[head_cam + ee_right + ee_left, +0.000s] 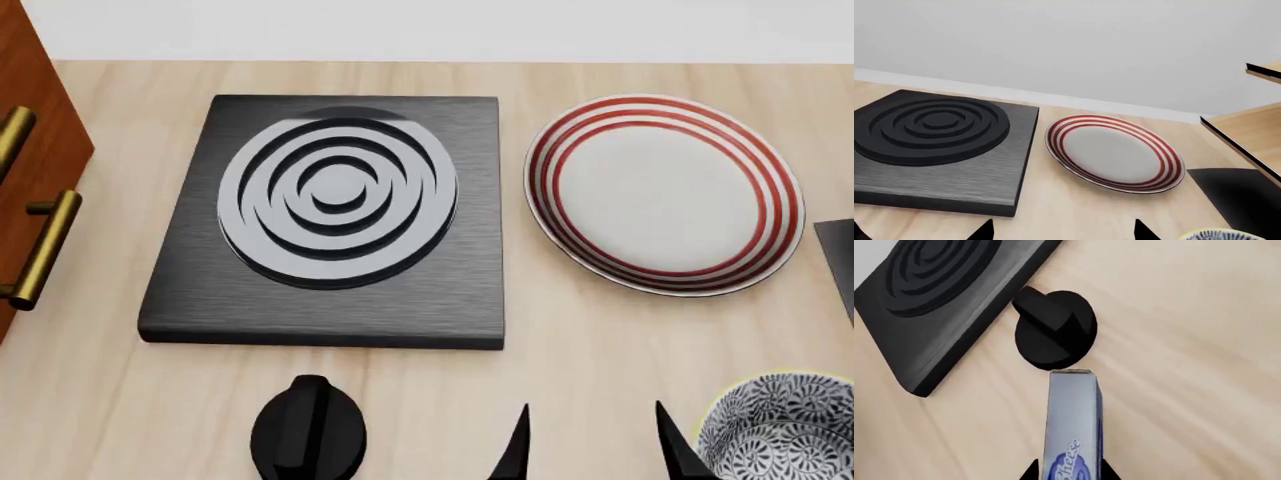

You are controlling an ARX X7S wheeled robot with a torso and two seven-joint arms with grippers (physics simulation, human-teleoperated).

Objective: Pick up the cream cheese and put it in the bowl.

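In the left wrist view the cream cheese [1073, 425], a pale silver-blue box with a dark blue oval and white script, sticks out from my left gripper [1069, 474]. The gripper is shut on it, one black fingertip on each side. The box's far end lies just short of a black knob [1054, 330]. The head view shows neither this gripper nor the box. The bowl [781, 440], speckled black and white with a yellowish rim, sits at the near right, and its rim [1217, 234] peeks into the right wrist view. My right gripper [594, 455] is open and empty just left of the bowl.
A black burner slab [334, 215] lies at centre left, with the knob [310, 435] in front of it. A white red-ringed plate [663, 190] is behind the bowl. A wooden cabinet with brass handles [27, 150] stands at the left. A dark mat [1241, 195] and a wooden shelf [1254, 130] are at the right.
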